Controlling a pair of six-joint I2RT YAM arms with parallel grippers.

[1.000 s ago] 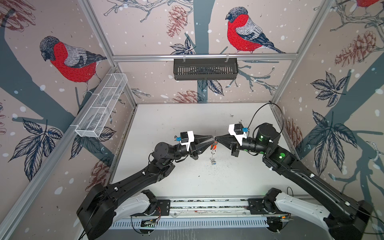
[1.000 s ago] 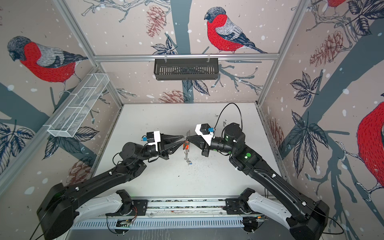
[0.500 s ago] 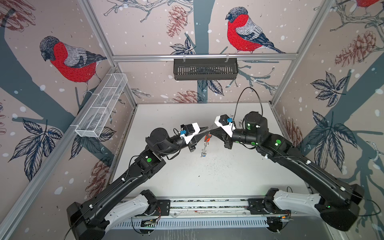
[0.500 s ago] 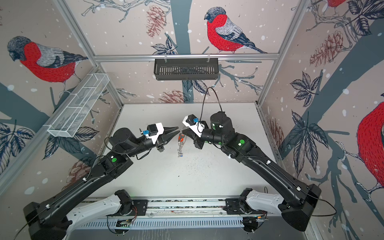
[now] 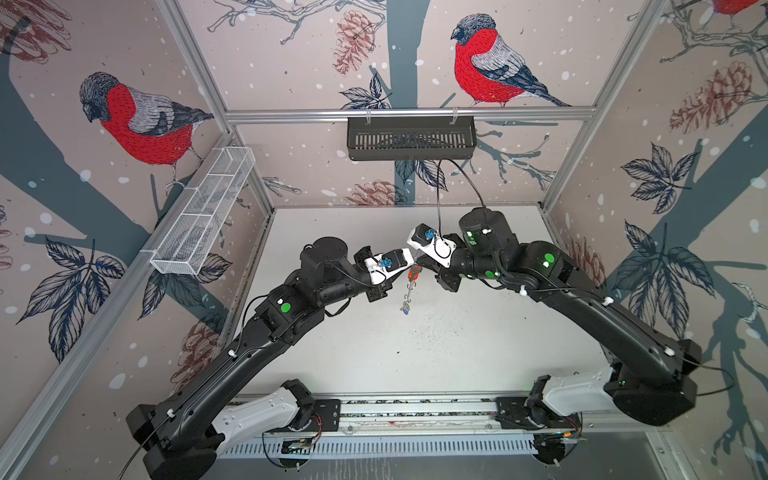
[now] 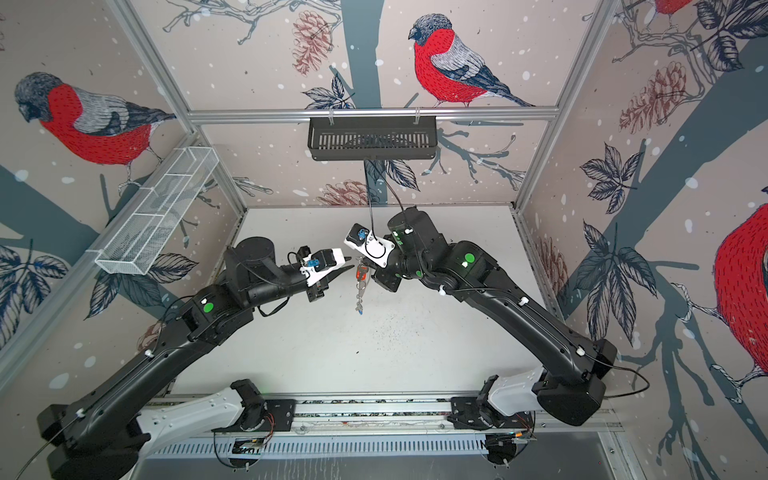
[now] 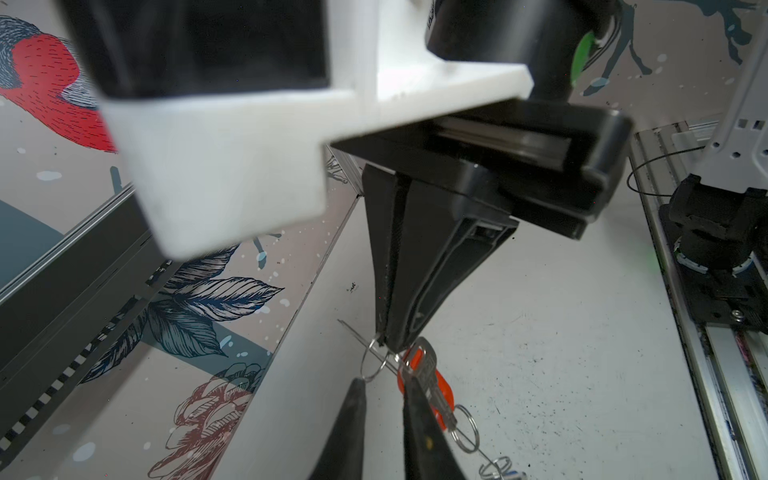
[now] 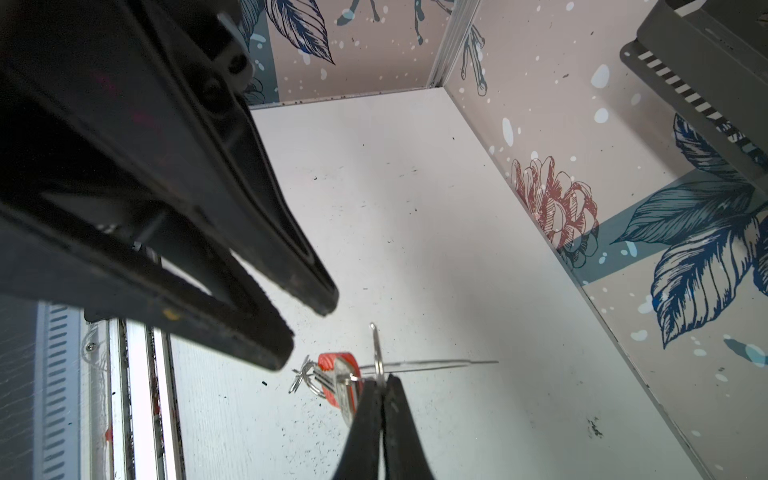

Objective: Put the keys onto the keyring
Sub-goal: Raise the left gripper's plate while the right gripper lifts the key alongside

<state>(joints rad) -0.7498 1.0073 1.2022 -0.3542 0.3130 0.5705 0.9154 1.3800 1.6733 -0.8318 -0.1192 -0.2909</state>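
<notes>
I saw the red-orange-tagged key point(image 5: 414, 273) hanging in mid-air from the see-through keyring point(image 8: 436, 363), which was edge-on. Small rings point(image 5: 409, 291) chained down to the blue-tagged key point(image 5: 405, 309).

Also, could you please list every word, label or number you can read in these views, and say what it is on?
None: no text can be read in any view.
Silver key: any stamping is too blurred to read.
Red-orange tag: no lettering shows.
Keyring: seen edge-on, nothing to read.
</notes>
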